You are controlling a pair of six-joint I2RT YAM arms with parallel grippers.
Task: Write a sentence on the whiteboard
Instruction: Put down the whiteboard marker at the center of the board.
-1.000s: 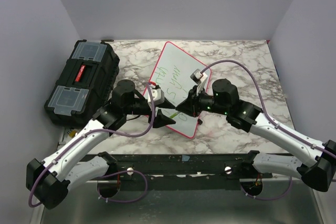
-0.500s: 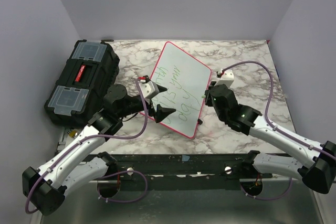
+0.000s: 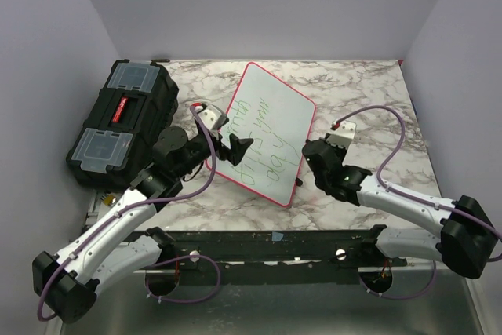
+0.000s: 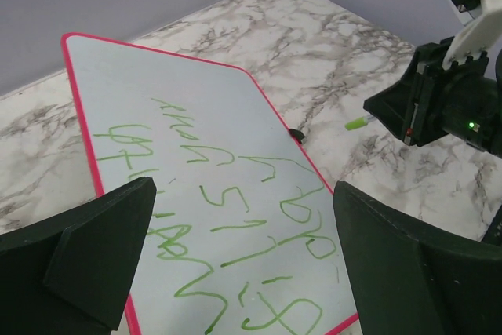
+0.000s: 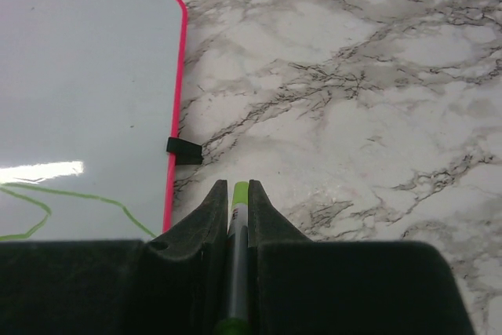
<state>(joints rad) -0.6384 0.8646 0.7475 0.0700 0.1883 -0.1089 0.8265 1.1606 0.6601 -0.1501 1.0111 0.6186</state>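
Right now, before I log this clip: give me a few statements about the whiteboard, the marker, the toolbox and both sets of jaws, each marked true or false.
1. The whiteboard carries green handwriting, the sentence. True.
2. The right jaws are shut on a green marker. True.
3. The marker tip is pressed on the whiteboard. False: it points at the marble table, just off the board's red rim.
4. The left jaws are clamped on the whiteboard's rim. False: they stand wide open over the written part of the board and grip nothing.
5. The black toolbox lies to the right of the whiteboard in the top view. False: it lies to the board's left.
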